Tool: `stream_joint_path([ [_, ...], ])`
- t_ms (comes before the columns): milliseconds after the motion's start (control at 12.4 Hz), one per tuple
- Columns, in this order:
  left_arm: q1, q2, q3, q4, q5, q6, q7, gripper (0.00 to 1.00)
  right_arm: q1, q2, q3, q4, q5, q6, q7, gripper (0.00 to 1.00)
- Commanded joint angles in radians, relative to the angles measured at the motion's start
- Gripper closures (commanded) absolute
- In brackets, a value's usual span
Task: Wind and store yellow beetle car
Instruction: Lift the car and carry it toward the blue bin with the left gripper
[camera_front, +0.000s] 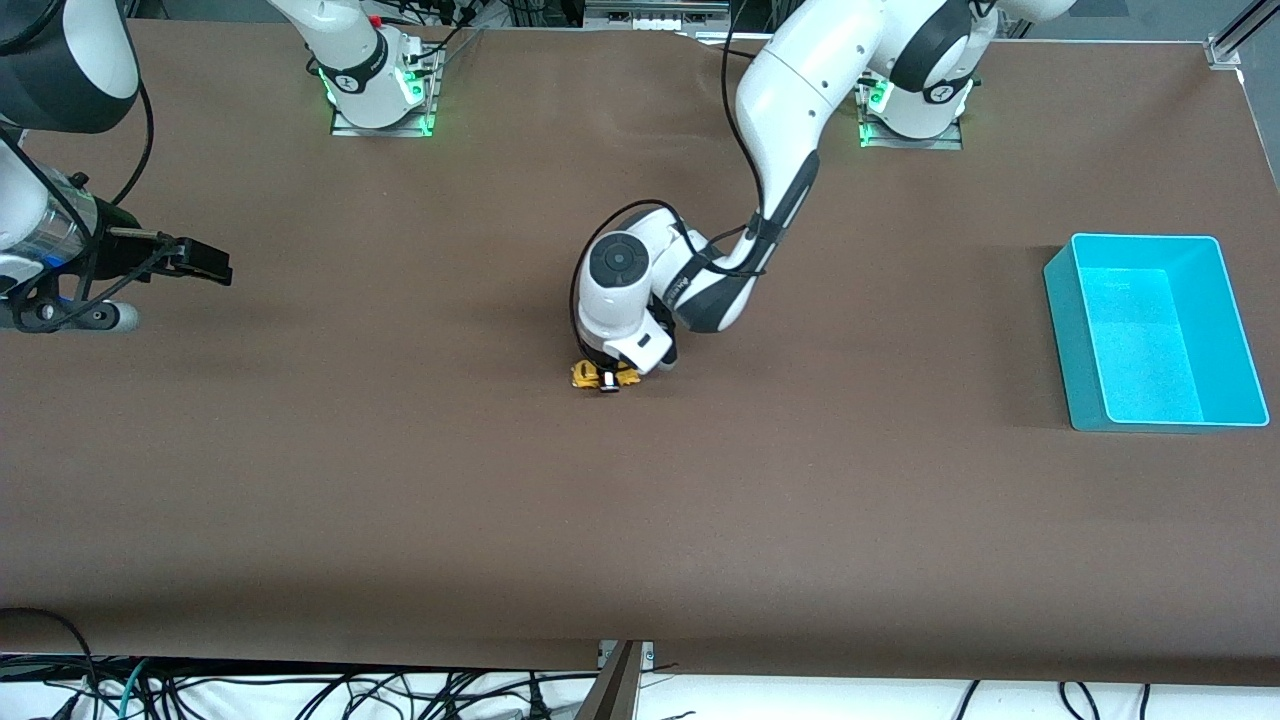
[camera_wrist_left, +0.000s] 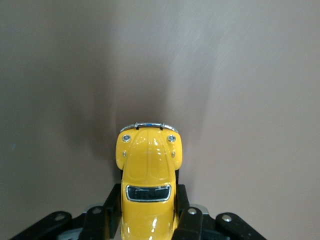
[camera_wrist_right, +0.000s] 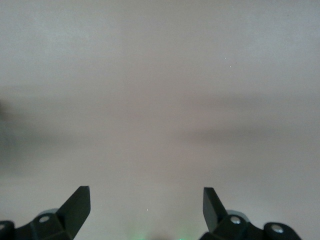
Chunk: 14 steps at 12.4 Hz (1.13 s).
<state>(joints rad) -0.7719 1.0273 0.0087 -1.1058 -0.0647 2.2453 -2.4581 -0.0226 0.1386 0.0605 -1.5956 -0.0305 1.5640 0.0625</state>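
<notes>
The front view looks down from high across the surface, facing both bases. The left wrist view sits close above the yellow beetle car, which the front view shares. The right wrist view faces only bare surface.

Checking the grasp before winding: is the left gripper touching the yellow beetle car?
Touching. The left wrist view shows the left gripper fingers pressed against both sides of the yellow beetle car.
</notes>
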Motion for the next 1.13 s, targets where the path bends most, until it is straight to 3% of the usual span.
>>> stream_joint_path([
  [0, 0.098, -0.091, -0.001, -0.003, -0.004, -0.145, 0.086, 1.00, 0.009, 0.006, -0.002, 0.011, -0.012, -0.009, 0.014, 0.00],
  [645, 0.361, -0.237, 0.108, -0.003, -0.006, -0.415, 0.378, 1.00, 0.007, 0.009, -0.004, 0.017, -0.012, -0.005, 0.016, 0.00],
  [886, 0.459, -0.294, 0.106, -0.020, -0.007, -0.481, 0.488, 1.00, 0.007, 0.007, -0.002, 0.019, -0.009, -0.001, 0.016, 0.00],
  [1048, 0.555, -0.381, 0.050, -0.121, -0.006, -0.481, 0.559, 1.00, 0.009, 0.007, -0.002, 0.019, -0.009, 0.001, 0.016, 0.00],
])
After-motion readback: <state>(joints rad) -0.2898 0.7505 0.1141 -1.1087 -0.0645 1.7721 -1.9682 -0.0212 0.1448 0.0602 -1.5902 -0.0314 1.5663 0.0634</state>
